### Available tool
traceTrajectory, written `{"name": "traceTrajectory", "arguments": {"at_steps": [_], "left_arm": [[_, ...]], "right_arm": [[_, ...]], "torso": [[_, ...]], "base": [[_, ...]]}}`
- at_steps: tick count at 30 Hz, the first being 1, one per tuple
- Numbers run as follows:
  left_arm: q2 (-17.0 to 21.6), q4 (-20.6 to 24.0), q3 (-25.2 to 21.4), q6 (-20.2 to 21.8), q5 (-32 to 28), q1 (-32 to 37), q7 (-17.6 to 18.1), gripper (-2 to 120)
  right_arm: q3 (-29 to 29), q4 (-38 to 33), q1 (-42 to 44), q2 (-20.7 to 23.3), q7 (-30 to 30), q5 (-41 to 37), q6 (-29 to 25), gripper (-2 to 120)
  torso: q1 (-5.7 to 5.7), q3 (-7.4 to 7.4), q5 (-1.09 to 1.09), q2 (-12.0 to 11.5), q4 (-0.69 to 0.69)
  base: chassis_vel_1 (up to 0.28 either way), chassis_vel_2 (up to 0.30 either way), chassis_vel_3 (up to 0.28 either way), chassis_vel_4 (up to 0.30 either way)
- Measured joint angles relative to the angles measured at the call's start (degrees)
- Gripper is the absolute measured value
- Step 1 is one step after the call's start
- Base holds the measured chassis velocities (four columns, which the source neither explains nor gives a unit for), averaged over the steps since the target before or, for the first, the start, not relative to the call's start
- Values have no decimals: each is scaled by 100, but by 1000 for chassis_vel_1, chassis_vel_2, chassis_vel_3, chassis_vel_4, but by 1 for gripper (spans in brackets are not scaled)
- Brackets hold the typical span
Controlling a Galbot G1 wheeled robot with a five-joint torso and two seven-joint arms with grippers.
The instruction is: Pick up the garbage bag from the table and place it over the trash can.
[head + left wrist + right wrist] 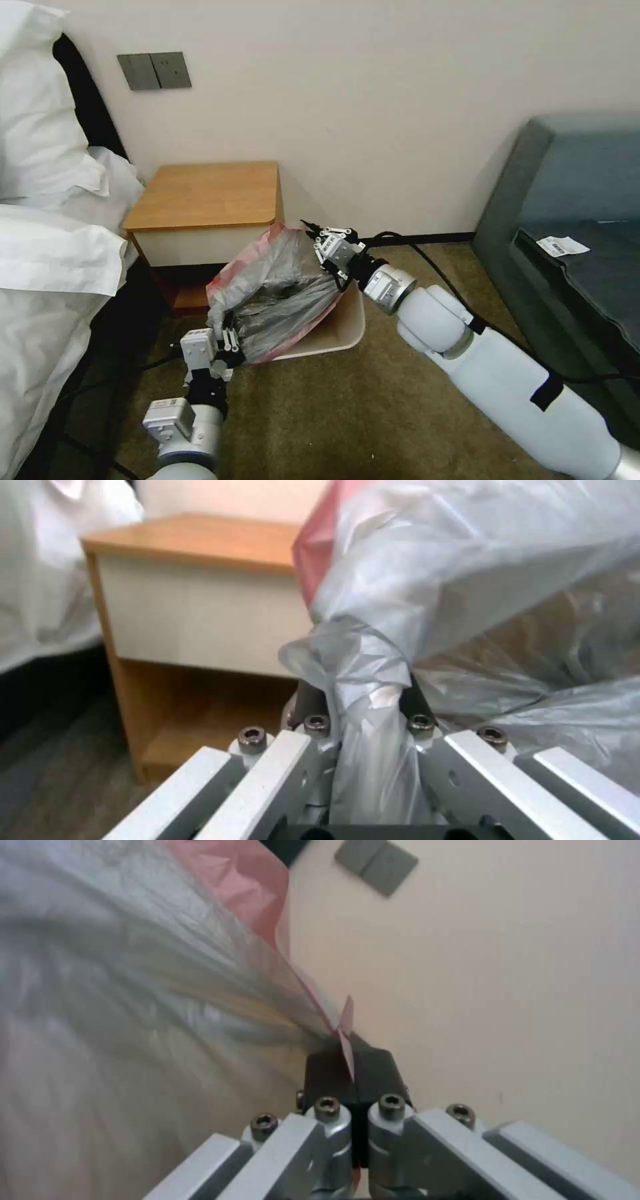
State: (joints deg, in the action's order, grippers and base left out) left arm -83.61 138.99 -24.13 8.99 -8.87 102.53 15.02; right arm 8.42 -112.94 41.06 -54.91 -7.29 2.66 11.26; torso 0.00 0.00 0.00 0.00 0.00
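I have both arms on the bag [280,293], which is off the table [203,197] and stretched open over the bin [333,330] on the carpet just in front of the table's right side. My left gripper [223,337] is low at the near left edge of the bag, its jaws pinched on a gathered twist of grey plastic; in the left wrist view that bunch of bag [373,700] runs straight down between the fingers [310,705] of the left gripper [363,705]. My right gripper [317,240] is at the far right edge, higher up and close to the wall, with its jaws closed tight on the pinkish rim; in the right wrist view the two dark pads [327,1075] of the right gripper [350,1072] meet with only a thin sliver of pink film between them, and the bag [133,990] fans away from there. Between the two grips the bag sags into the bin, covering most of its opening, while the bin's near right corner and cream rim remain bare. The table's surface is orange-brown, and a white bed [47,267] lies to its left.
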Motion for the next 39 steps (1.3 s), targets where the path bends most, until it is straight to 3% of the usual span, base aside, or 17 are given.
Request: {"name": "traceTrajectory", "arguments": {"at_steps": [14, 23, 31, 38, 39], "left_arm": [[-166, 291, -137, -22, -357, -81, 114, 5], [-348, 291, -302, 178, -1176, -343, 300, 5], [-453, 276, -363, 295, -1478, -493, 353, 5], [-483, 125, -453, 312, -1611, -541, 383, 5], [-483, 125, -453, 312, -1611, -541, 383, 5]], "right_arm": [[-593, -290, 464, 436, -268, -944, 321, 0], [-761, -493, 1045, 306, -234, -1131, 126, 0], [-898, -529, 1445, 80, -76, -986, -24, 0], [-1227, -563, 1761, -252, 321, -1409, -121, 30], [-1227, -563, 1761, -252, 321, -1409, -121, 30]], "torso": [[0, 0, 0, 0, 0], [0, 0, 0, 0, 0], [0, 0, 0, 0, 0], [0, 0, 0, 0, -1], [0, 0, 0, 0, -1]], "base": [[0, 0, 0, 0], [0, 0, 0, 0], [0, 0, 0, 0], [0, 0, 0, 0], [0, 0, 0, 0]]}}
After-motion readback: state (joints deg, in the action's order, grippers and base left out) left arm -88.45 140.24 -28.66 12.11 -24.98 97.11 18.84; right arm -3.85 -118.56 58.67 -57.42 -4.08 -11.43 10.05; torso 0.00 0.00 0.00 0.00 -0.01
